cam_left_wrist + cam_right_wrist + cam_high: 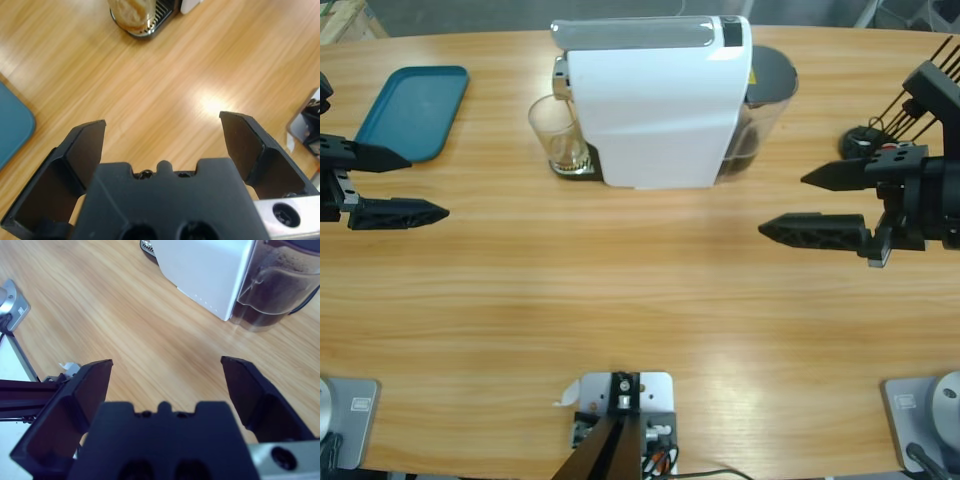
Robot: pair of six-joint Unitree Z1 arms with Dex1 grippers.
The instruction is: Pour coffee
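The glass (557, 136) stands on the drip grate of the white coffee machine (655, 105), under its spout, toward the far side of the tabletop (620, 300). The coffee (132, 17) is only a shallow brownish layer at the glass's bottom, hard to make out from above. The left end effector (382, 185) hangs near the teal tray (412, 110) with jaws spread and empty; the right end effector (820, 205) hangs beside the smoky tank (765, 110), likewise spread and empty (both well apart from the glass). The risk lies in the pickup: the glass sits tight against the machine's front, so a jaw could strike the machine, or knock the light, smooth glass off the grate and spill what little it holds.
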